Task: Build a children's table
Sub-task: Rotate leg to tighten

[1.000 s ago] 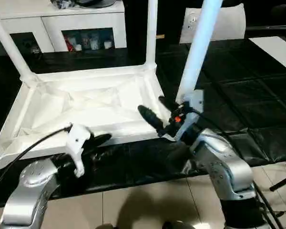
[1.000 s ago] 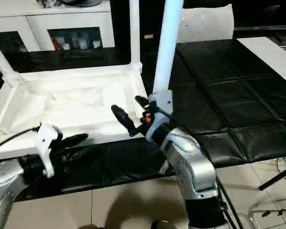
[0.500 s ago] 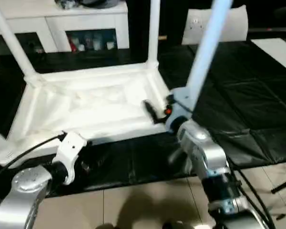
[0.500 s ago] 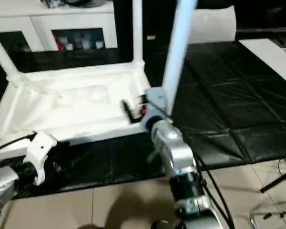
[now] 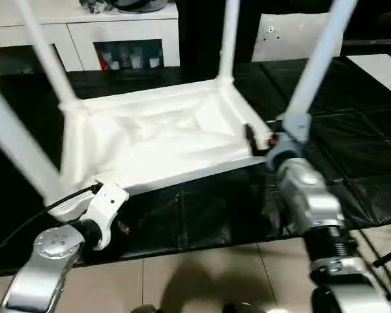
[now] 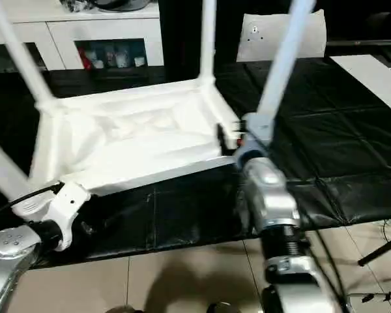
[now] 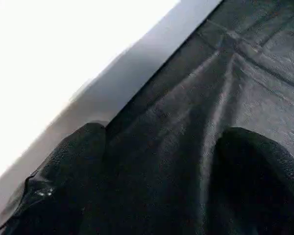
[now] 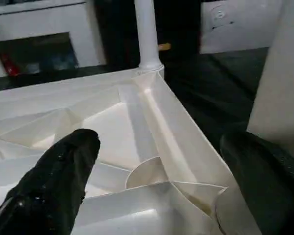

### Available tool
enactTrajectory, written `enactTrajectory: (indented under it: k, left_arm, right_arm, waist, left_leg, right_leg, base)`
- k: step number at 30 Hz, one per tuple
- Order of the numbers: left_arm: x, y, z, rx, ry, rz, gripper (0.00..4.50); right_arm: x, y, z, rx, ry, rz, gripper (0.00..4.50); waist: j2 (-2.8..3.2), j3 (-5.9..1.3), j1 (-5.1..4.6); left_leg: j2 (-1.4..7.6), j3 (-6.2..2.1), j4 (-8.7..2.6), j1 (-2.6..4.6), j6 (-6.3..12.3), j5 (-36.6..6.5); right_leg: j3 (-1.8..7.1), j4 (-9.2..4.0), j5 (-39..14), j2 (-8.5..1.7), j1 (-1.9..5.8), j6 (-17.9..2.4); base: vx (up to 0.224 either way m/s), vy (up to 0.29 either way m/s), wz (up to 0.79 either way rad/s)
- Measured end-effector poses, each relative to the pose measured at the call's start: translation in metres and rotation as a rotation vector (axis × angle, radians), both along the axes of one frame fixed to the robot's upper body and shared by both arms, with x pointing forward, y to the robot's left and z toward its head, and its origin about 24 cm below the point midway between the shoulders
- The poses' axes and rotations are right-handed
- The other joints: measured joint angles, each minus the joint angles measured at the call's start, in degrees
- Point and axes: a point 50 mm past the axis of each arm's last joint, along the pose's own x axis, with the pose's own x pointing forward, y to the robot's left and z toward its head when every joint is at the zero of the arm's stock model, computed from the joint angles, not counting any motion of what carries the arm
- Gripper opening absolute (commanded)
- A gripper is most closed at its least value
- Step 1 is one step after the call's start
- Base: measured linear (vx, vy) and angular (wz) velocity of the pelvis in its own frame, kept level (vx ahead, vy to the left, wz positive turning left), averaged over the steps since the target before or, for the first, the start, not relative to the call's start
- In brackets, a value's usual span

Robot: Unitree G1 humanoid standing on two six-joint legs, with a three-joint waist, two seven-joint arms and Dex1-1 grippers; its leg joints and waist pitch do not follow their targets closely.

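Note:
The white children's table [image 5: 163,140] lies upside down on the black mat, ribbed underside up, with several tapered legs standing in its corner sockets. My right gripper [image 8: 164,144] is open at the near right corner. One black finger [image 5: 250,134] reaches over the ribbed underside. The other finger [image 8: 264,181] is beside the near right leg [image 5: 313,72]. Nothing is gripped. My left gripper [image 7: 161,161] is open and low over the mat, just in front of the table's near rim [image 7: 63,73], below the near left leg [image 5: 19,150]. It holds nothing.
White cabinets with glass doors [image 5: 124,39] stand behind the mat. A white panel [image 5: 293,36] leans at the back right and a flat white board [image 5: 384,65] lies at the far right. Tiled floor [image 5: 202,280] runs along the mat's front edge. A black cable [image 5: 26,222] trails from my left wrist.
The table has shifted, bringing the near left leg into sight. My right arm has reached forward to the near right corner. My left gripper has drawn back from the rim and opened wider.

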Motion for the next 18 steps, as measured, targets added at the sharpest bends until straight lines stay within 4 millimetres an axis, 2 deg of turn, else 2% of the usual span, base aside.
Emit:
enactTrajectory:
  k: [3,6,7,12,14,18]
  left_arm:
    - [0.002,-0.002,0.002,-0.036,-0.036,0.028,4.18]
    - [0.0,-0.003,0.004,-0.115,-0.079,0.086,4.18]
    - [-0.002,-0.005,0.006,-0.164,-0.106,0.12,4.44]
    - [-0.014,0.003,0.02,-0.226,-0.283,0.245,4.44]
    - [-0.026,0.009,0.018,-0.229,-0.354,0.31,4.44]
    - [-0.045,0.017,0.012,-0.257,-0.44,0.428,4.44]
  right_arm:
    - [-0.005,-0.012,0.007,0.026,-0.039,0.036,4.5]
    - [-0.017,-0.01,0.009,0.014,-0.067,0.156,4.5]
    - [-0.024,-0.006,0.007,-0.004,-0.067,0.215,4.5]
    - [-0.051,0.02,-0.005,0.075,-0.01,0.448,4.5]
    - [-0.064,0.024,-0.003,0.101,-0.006,0.55,4.5]
    - [-0.082,0.034,-0.004,0.134,0.006,0.708,4.5]
  waist:
    - [0.0,0.0,-0.27]
    - [0.04,-0.04,-0.52]
    - [0.04,-0.04,-0.63]
    - [0.24,-0.15,-1.06]
    - [0.41,-0.26,-1.19]
    - [0.37,-0.29,-1.65]
  left_leg:
    - [0.02,0.0,-0.02,0.0,0.02,-0.01]
    - [0.09,0.02,-0.05,-0.12,0.03,-0.02]
    - [0.16,0.03,-0.05,-0.21,0.03,-0.02]
    - [0.38,0.03,-0.04,-0.19,0.02,-0.01]
    - [0.37,0.03,-0.05,-0.17,0.02,-0.02]
    - [0.38,-0.02,-0.03,-0.17,0.02,-0.03]
  right_leg:
    - [0.0,0.0,0.01,0.01,0.0,-0.01]
    - [-0.02,0.0,-0.02,0.09,0.0,0.03]
    - [-0.05,-0.01,-0.06,0.13,0.0,0.09]
    - [-0.15,-0.1,-0.07,0.35,0.01,0.13]
    - [-0.18,-0.25,-0.1,0.34,0.07,0.19]
    - [-0.24,-0.42,-0.17,0.34,0.12,0.31]
  base:
    - [0.0,0.0,0.0]
    - [0.0,0.0,0.0]
    - [0.0,0.0,0.0]
    - [0.0,0.0,0.0]
    - [0.0,0.0,0.0]
    - [0.0,0.0,0.0]
